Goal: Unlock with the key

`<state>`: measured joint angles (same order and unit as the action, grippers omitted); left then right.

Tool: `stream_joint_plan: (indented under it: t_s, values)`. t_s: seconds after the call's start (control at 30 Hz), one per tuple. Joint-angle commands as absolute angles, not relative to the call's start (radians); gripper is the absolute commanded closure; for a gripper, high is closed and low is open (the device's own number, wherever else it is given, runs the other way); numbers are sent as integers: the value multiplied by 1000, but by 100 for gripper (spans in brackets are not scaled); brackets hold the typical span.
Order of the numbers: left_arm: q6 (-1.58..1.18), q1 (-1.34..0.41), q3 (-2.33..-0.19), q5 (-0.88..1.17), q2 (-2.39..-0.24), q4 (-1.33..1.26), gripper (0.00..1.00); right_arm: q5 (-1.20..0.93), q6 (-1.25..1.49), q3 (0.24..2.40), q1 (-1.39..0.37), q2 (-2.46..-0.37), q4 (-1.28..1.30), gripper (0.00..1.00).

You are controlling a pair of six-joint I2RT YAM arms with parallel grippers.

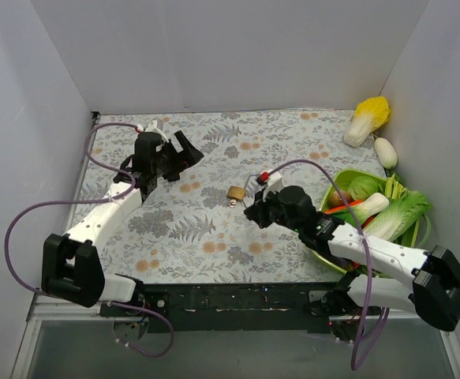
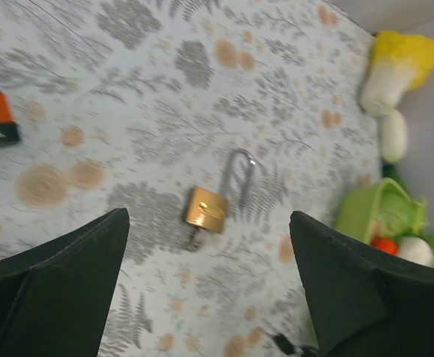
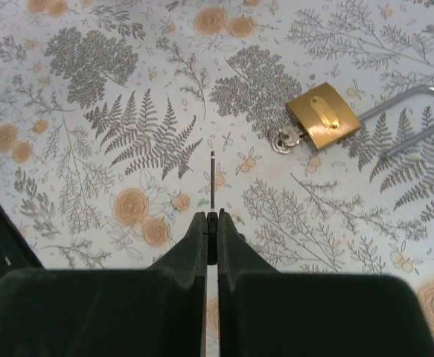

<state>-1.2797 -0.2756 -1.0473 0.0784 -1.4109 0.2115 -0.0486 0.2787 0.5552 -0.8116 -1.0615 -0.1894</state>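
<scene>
The padlock (image 3: pixel 324 119) lies flat on the cloth (image 3: pixel 90 89); the right gripper (image 3: pixel 212 219) pinches a thin strip (image 3: pixel 212 178) near it.
The right fingers are pressed together on the metal strip, possibly the key seen edge-on. It points up the frame, apart from the padlock at the upper right of the right wrist view. The shackle (image 3: pixel 403 99) reaches toward the right edge, and a small silver piece (image 3: pixel 283 139) sits at the lock's other end. In the top view the padlock is mid-frame, just upper left of the right gripper. The left gripper (image 1: pixel 178 160), upper left there, is spread wide and holds nothing.
</scene>
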Motion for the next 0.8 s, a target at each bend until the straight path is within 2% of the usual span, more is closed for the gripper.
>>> stream_joint_plan:
  t_s: [0.0, 0.27, 0.47, 0.7, 0.77]
  values:
    - [-1577, -333, -901, 248, -1325, 152, 13, 266, 189, 719, -945, -1189, -170, 99]
    - [-1804, -437, -767, 184, -1210, 132, 13, 468, 144, 891, -1075, -1397, -163, 99]
    - [-1907, -491, -674, 164, -1151, 69, 13, 534, 107, 960, -1140, -1503, -143, 99]
    - [-1954, -548, -637, 126, -1140, 61, 16, 583, 83, 994, -1186, -1557, -149, 99]
    - [-1982, -563, -624, 95, -1129, 60, 21, 606, 68, 999, -1201, -1571, -156, 99]
